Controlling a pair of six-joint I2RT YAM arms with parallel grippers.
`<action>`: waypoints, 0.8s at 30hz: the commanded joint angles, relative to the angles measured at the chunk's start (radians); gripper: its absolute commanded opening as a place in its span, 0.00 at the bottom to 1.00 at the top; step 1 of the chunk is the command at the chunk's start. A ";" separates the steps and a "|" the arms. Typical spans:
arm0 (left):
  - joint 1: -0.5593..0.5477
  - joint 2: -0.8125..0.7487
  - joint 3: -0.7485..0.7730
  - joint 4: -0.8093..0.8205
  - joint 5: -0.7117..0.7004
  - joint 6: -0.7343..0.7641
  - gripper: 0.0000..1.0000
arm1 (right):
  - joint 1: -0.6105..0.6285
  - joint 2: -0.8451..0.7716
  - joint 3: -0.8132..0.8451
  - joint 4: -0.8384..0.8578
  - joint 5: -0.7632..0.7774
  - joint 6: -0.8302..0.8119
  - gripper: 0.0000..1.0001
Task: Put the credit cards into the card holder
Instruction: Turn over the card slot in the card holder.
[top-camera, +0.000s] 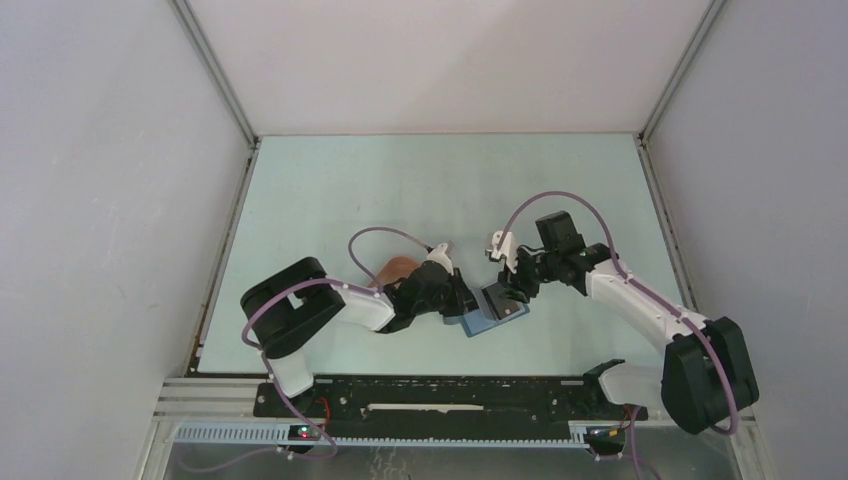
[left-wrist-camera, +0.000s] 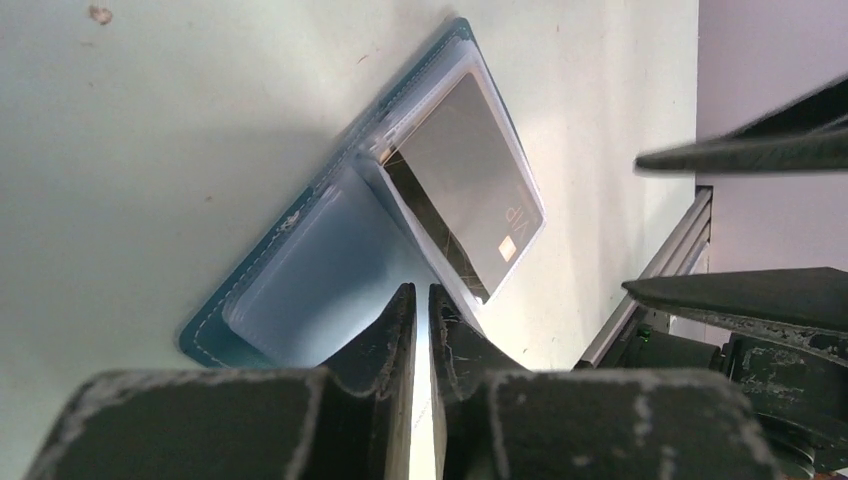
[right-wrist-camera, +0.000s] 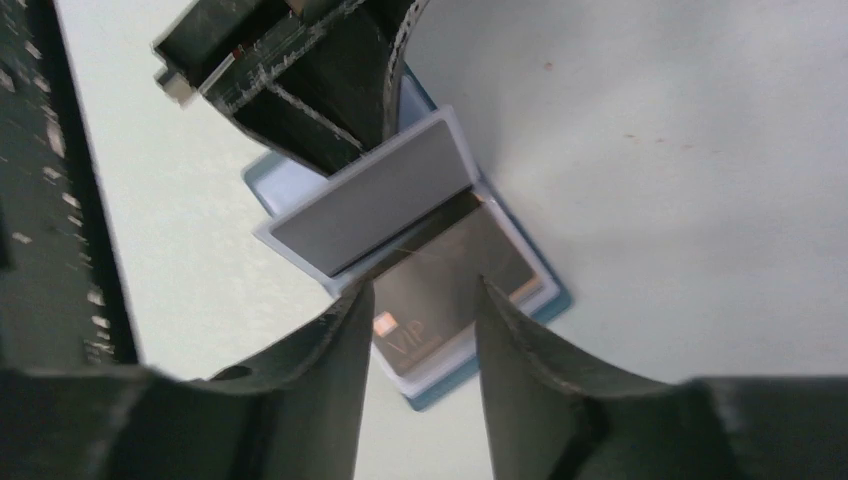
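Note:
The blue card holder (top-camera: 490, 322) lies open on the table between the two arms. A black credit card (right-wrist-camera: 440, 265) marked VIP sits in one of its clear sleeves (left-wrist-camera: 465, 190). My left gripper (left-wrist-camera: 422, 290) is shut on nothing behind another clear sleeve leaf (right-wrist-camera: 370, 200) and props it raised off the card holder (left-wrist-camera: 310, 260). My right gripper (right-wrist-camera: 425, 287) hangs open just above the black card, one finger to each side, with nothing held. In the top view the left gripper (top-camera: 462, 300) is at the holder's left edge and the right gripper (top-camera: 515, 290) over its right half.
A pinkish-brown oval tray (top-camera: 395, 268) lies behind the left arm, partly hidden by it. The black rail (top-camera: 450, 395) runs along the near table edge, close to the card holder. White walls enclose the table on three sides.

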 joint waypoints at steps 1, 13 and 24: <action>0.005 0.014 0.054 0.003 0.002 0.036 0.14 | 0.003 0.096 0.084 -0.054 -0.046 0.149 0.40; 0.005 0.029 0.064 0.011 0.001 0.039 0.14 | 0.013 0.533 0.361 -0.296 -0.089 0.374 0.13; 0.005 0.037 0.088 0.009 0.008 0.048 0.17 | 0.017 0.627 0.386 -0.333 -0.116 0.410 0.16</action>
